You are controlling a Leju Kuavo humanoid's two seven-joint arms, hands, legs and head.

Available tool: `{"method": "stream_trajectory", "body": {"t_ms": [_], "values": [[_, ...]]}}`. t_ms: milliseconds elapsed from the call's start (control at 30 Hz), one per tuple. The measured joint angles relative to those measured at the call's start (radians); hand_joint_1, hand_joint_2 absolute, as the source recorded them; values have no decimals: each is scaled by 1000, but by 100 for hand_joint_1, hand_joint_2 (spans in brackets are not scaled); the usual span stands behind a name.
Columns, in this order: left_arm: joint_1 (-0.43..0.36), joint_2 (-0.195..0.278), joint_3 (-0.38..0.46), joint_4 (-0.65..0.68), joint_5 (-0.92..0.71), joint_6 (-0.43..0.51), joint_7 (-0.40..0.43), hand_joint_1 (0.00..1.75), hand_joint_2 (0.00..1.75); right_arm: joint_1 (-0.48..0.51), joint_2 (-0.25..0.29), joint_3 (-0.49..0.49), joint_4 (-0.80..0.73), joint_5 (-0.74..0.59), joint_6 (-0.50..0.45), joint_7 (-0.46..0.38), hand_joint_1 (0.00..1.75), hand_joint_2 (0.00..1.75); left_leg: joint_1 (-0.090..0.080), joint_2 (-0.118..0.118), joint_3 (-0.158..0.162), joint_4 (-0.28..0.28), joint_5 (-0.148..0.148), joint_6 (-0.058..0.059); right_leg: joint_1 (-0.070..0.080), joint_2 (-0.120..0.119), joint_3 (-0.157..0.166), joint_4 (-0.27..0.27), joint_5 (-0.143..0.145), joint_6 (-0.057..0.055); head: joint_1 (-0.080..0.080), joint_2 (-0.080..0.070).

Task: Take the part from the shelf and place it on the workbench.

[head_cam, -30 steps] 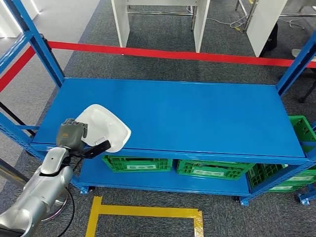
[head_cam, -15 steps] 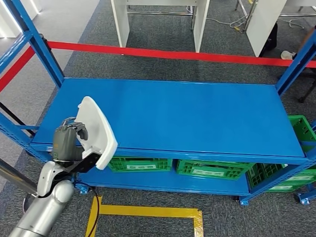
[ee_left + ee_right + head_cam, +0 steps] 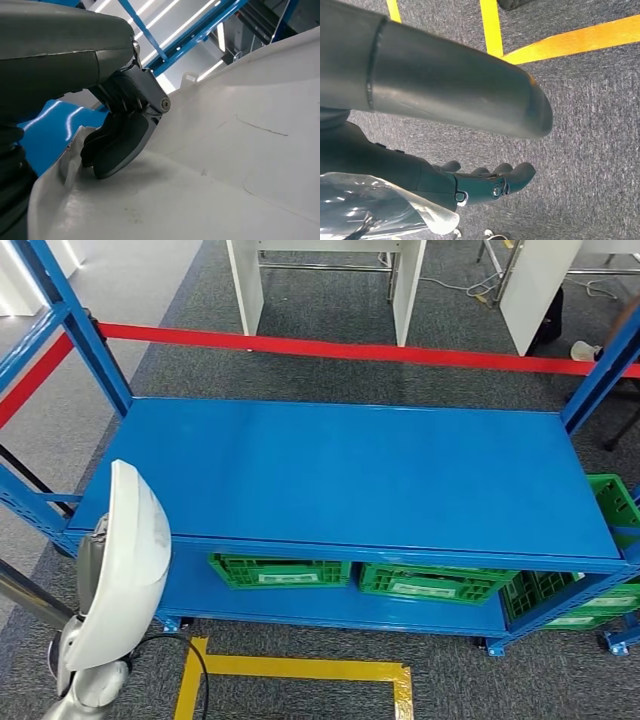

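Carrying the white part clear of the shelf

Holding the white part (image 3: 124, 575) edge-on, the left hand (image 3: 92, 562) sits mostly behind it in the head view, beyond the front left corner of the blue shelf (image 3: 355, 475); the part now hangs off the shelf top, over the carpet (image 3: 468, 675) beside the yellow floor tape (image 3: 294, 668). In my judgement the pickup is done and the carry to the workbench is the step in hand. To do it well, the grip should stay firm on the rim, since a broad, thin shell like this will lever against the fingers if it swings. Keeping it close to the body and clear of the blue upright (image 3: 79, 330) while turning away looks wise, as does avoiding any tilt that shifts the load onto the fingertips alone.

The left wrist view gives what the head view hides: the dark fingers (image 3: 113, 145) curl over the part's edge and press on its pale inner surface (image 3: 226, 165), so the hand is clamped on the part. The right wrist view looks down at the carpet, where the right hand (image 3: 482, 182) hangs with fingers extended and loosely apart, holding nothing. Green crates (image 3: 279, 570) sit on the lower shelf, and no workbench can be identified from here
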Motion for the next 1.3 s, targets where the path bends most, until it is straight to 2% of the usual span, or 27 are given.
{"method": "stream_trajectory", "body": {"t_ms": [100,167,200,267,300,333,367,433,467,533,633,667,700,767,800,833,867,900,933,1000,1033,1067,1133,1167,1200,1267,1300], "values": [[5,-1,6,-14,2,-1,-1,175,175,-1,4,0,0,0,0,-1,0,0,2,0,0,-4,4,11,-2,0,0,-3,2,9,0,0],[5,-4,8,-22,4,-1,-2,175,175,-1,5,-1,0,0,-2,-2,0,0,7,1,5,-18,16,23,0,2,-16,26,-24,12,3,0],[6,-6,9,-25,8,-2,-4,175,175,-1,5,-1,0,1,-3,-2,0,0,10,2,7,-23,22,28,0,5,-37,70,-53,12,5,0],[16,-9,11,-28,26,-4,-13,175,175,0,5,-2,0,2,-4,-2,0,0,8,2,3,-22,25,32,1,8,-98,205,-120,12,9,0],[25,-11,13,-31,38,-4,-21,175,175,1,5,-2,0,4,-4,-2,0,0,7,2,2,-21,25,32,1,8,-123,259,-136,13,9,0],[37,-13,16,-34,51,-1,-29,175,175,2,5,-2,0,4,-4,-1,0,0,6,2,1,-19,25,31,1,9,-135,284,-132,13,9,0],[51,-15,20,-40,64,2,-37,175,175,3,5,-3,0,4,-5,-1,0,0,6,2,0,-17,23,29,1,8,-127,265,-107,12,9,0],[81,-20,29,-56,91,11,-51,175,175,3,5,-7,-1,-3,-5,-3,0,0,7,1,-1,-9,18,21,1,9,-69,145,-40,9,9,0],[96,-23,35,-65,105,15,-57,175,175,3,5,-11,-1,-10,-4,-5,0,0,7,0,-4,-4,15,15,2,11,-37,86,-17,6,9,0],[123,-25,45,-80,128,24,-65,175,175,0,5,-21,-1,-34,5,-7,0,0,4,-2,-11,5,13,3,4,15,-8,31,-10,-1,9,0],[166,-30,62,-102,164,37,-85,175,175,-5,5,-52,-1,-105,70,-15,0,0,5,-4,-20,17,10,-13,3,15,-16,26,-4,-18,7,0],[178,-32,68,-109,172,39,-91,175,175,-7,5,-66,-2,-134,100,-29,0,0,7,-5,-27,35,-10,-18,2,13,-20,24,0,-26,4,0],[187,-33,74,-113,176,40,-95,175,175,-9,5,-80,-3,-158,130,-49,0,0,10,-5,-41,71,-42,-24,1,10,-26,23,5,-33,2,0],[201,-33,85,-119,179,39,-97,175,175,-11,4,-104,-7,-201,191,-92,0,0,15,-5,-78,187,-125,-34,5,4,-40,23,16,-43,-4,0],[207,-34,90,-120,181,38,-98,175,175,-13,4,-115,-8,-222,224,-112,0,0,17,-5,-91,238,-153,-37,7,2,-49,24,22,-45,-4,0],[212,-34,95,-121,183,35,-100,175,175,-15,3,-127,-9,-247,263,-130,0,0,19,-5,-91,265,-162,-38,8,0,-57,24,28,-45,-4,0],[216,-35,99,-121,185,32,-103,175,175,-17,2,-140,-10,-271,303,-145,0,0,20,-5,-76,257,-151,-37,9,-1,-66,25,35,-44,-5,0],[218,-36,102,-123,189,28,-106,175,175,-19,1,-153,-10,-293,342,-155,0,0,20,-5,-45,215,-124,-35,10,-2,-75,25,42,-43,-5,0],[218,-37,106,-126,194,22,-109,175,175,-21,0,-166,-10,-312,379,-162,0,0,19,-5,-3,150,-94,-30,11,-2,-82,25,49,-40,-5,0],[219,-39,114,-135,205,10,-113,175,175,-23,-2,-186,-10,-337,434,-166,0,0,15,-4,75,19,-63,-19,14,-3,-92,25,63,-31,-4,0],[219,-40,118,-139,212,4,-116,175,175,-23,-3,-194,-11,-349,454,-168,0,0,12,-4,95,-18,-60,-16,14,-3,-94,25,69,-25,-4,0],[221,-41,121,-143,221,-4,-118,175,175,-23,-4,-202,-11,-363,471,-168,0,0,9,-5,98,-31,-61,-12,13,-4,-96,23,77,-19,-5,0],[225,-44,127,-149,248,-27,-124,175,175,-23,-6,-219,-11,-408,509,-159,0,0,8,-3,86,-35,-46,-3,11,-4,-99,21,86,-6,-7,0],[227,-46,129,-152,261,-39,-127,175,175,-23,-8,-227,-11,-433,526,-149,0,0,9,-2,78,-37,-36,4,10,-2,-106,30,72,0,-6,0],[228,-50,131,-154,272,-49,-128,175,175,-23,-10,-234,-11,-455,540,-137,0,0,11,0,68,-40,-25,11,10,2,-118,58,40,4,-4,0],[229,-55,134,-157,284,-60,-130,175,175,-23,-12,-243,-11,-479,552,-122,0,0,11,1,44,-40,-7,20,10,7,-153,169,-57,8,1,0],[230,-57,135,-158,287,-62,-130,175,175,-23,-13,-245,-11,-483,555,-119,0,0,10,1,31,-38,2,21,10,8,-167,234,-92,10,3,0]]}}
